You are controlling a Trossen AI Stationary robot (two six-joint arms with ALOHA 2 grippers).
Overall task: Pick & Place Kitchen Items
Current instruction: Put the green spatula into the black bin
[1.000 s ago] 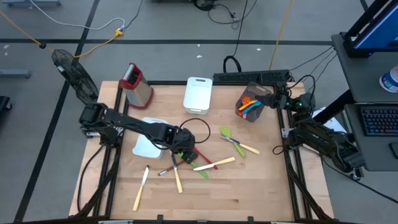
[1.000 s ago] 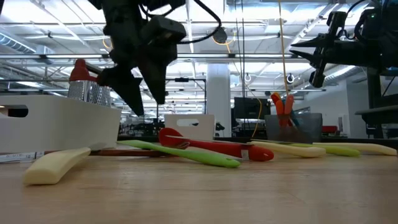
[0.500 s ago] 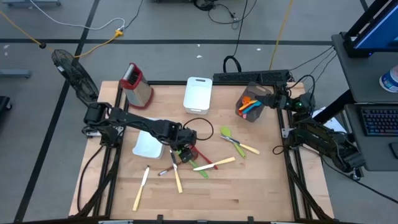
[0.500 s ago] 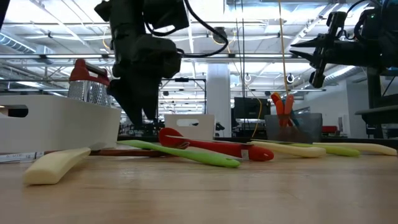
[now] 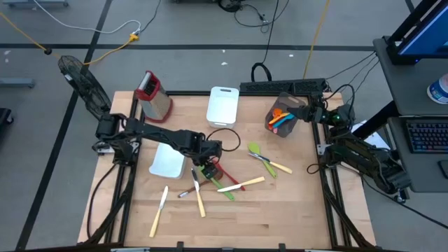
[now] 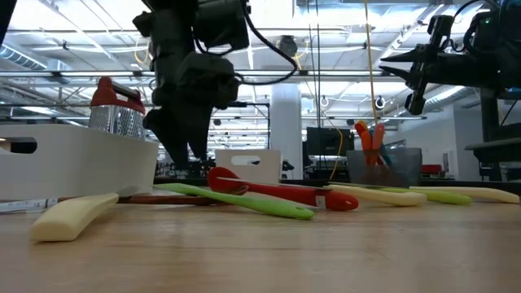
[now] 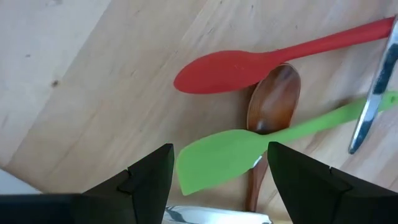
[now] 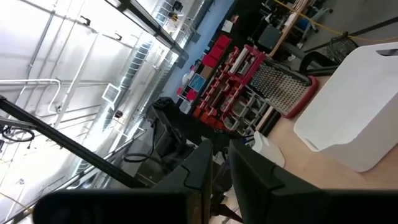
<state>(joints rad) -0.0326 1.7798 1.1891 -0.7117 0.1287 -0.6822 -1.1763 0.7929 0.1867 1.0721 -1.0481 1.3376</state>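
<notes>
A pile of utensils lies mid-table: a red spoon (image 7: 230, 68), a brown wooden spoon (image 7: 273, 99) and a green spatula (image 7: 224, 158), which lies over the wooden spoon. My left gripper (image 5: 208, 168) is open and points down over this pile. In the left wrist view (image 7: 217, 171) its fingers stand on either side of the green spatula's blade, and I cannot tell whether they touch it. My right gripper (image 5: 313, 110) is shut and held high at the far right, beside a clear cup (image 5: 283, 116) holding orange and blue utensils.
Cream knives (image 5: 159, 210) (image 5: 199, 199) and a green spoon (image 5: 254, 149) lie loose on the table. A white tray (image 5: 168, 162) lies left of the pile. A white bin (image 5: 222, 106) and a red-topped grater (image 5: 154, 96) stand at the far edge.
My left gripper has turned about its wrist and gone down toward the pile of utensils, staying open. The utensils have not moved.
</notes>
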